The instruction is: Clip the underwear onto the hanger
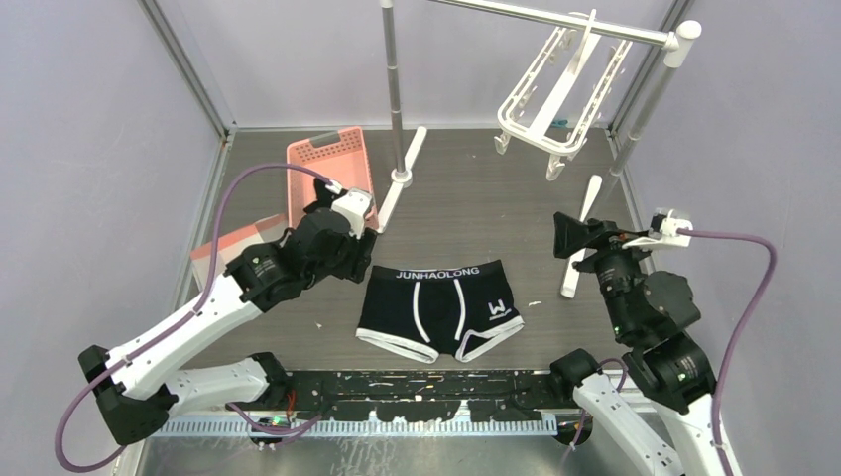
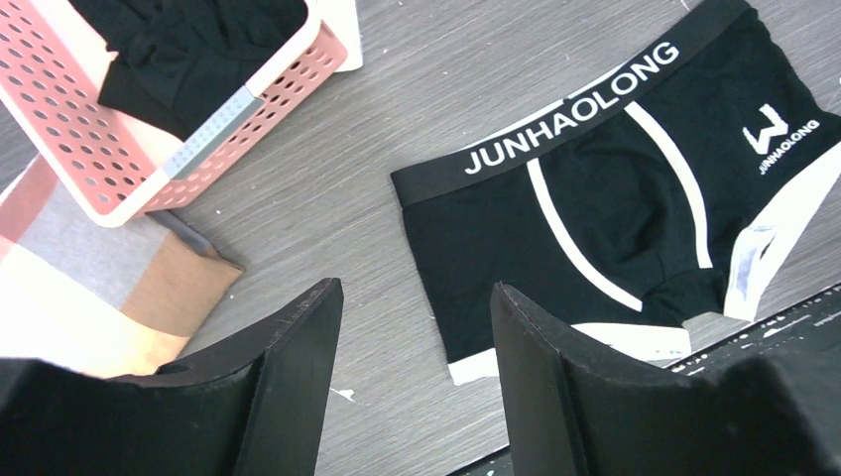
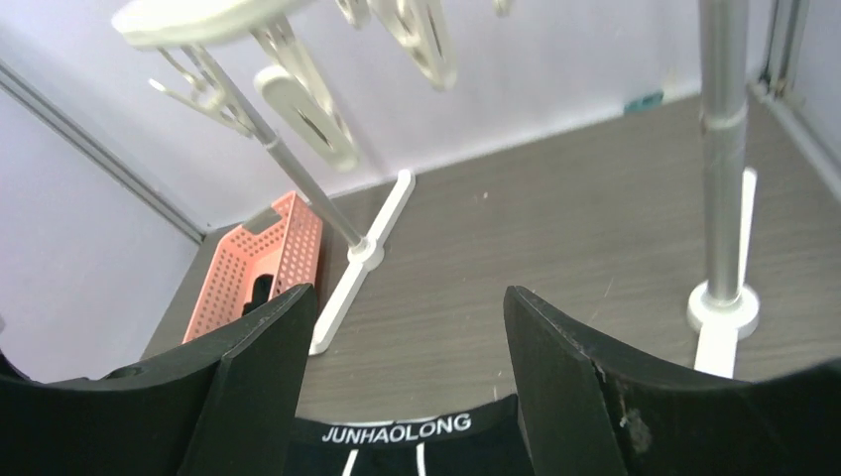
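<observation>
Two steps remain, pickup first. Left of the underwear [image 1: 441,307], which lies flat on the counter [image 1: 496,198], the left fingers [image 2: 298,347] hover open and empty. Right of it the right fingers [image 3: 555,347] gape, empty too. Beyond it, rightward, hangs the hanger [image 1: 560,94]. Next, probably: pinch the waistband [image 1: 437,272].
</observation>
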`<state>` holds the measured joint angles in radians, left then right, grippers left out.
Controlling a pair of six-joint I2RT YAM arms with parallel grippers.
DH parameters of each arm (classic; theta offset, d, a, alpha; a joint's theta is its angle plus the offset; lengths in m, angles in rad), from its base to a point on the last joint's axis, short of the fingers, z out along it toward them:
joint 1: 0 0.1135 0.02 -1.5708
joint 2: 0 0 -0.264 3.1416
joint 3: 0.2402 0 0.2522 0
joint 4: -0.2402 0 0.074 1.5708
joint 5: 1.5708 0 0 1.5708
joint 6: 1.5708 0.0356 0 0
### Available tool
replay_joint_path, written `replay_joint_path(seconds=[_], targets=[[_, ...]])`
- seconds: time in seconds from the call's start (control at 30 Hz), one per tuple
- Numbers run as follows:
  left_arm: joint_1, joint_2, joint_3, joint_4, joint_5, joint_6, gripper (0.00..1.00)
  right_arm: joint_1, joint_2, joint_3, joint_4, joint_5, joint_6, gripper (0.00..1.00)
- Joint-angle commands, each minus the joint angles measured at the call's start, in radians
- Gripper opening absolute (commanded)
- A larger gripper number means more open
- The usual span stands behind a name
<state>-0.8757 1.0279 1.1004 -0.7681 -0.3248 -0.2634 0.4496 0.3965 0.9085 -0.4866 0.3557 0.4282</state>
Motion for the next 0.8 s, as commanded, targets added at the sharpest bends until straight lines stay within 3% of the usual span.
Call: replay_joint_path(seconds=[0.0,0.27,0.77], targets=[[0.062,0.008,0.046,0.011,0.052,0.061,0.58,-0.003,0.03,0.118,0.057,0.015,-0.173,0.75],[0.182,-0.034,-0.026,0.057,0.177,0.033,0.57,-0.003,0.141,0.271,-0.012,0.035,-0.247,0.76],[0.192,-0.027,-0.082,0.113,0.187,-0.017,0.6,-0.003,0.335,0.532,-0.101,0.032,-0.21,0.76]])
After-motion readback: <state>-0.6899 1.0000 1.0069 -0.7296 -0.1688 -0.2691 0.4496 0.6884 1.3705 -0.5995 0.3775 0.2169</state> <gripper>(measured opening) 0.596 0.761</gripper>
